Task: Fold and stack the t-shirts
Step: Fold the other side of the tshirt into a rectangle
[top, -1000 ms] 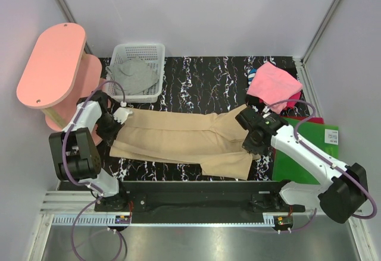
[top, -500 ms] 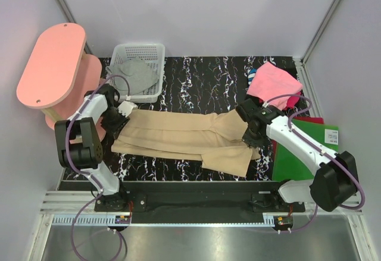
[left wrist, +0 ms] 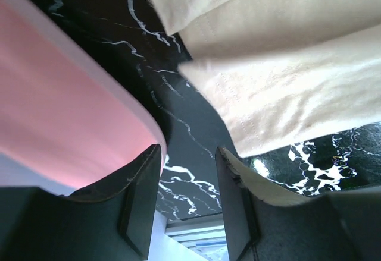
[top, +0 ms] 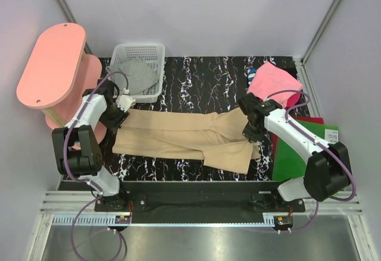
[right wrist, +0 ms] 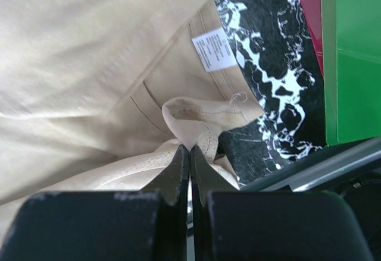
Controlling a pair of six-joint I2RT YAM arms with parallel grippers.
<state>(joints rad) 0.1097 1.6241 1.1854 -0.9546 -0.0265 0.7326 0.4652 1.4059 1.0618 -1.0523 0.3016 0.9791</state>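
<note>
- The table is carrying all three t-shirts, and the tan t-shirt is lying lengthwise across its middle, already doubled into a long band, with its hem end on my left and its neck end on my right.
- The pink t-shirt is sitting bunched at the far right corner, just behind the tan one's right end. The grey t-shirt is resting in the white basket at the far left. Neither is folded yet, I am judging.
- My left gripper is standing with its jaws apart and nothing between them. A second ago it was clamped at the hem end, so that end is now lying released on the table, just beside the pink stand.
- My right gripper is pinching a fold of tan cloth at the neck end, its jaws pressed together on it. That arm is now sitting slightly further back than a second ago.
- That is leaving me one held end only, so I am reckoning the next fold starts from the right.
- The white neck label is showing just beyond the pinched fold.
</note>
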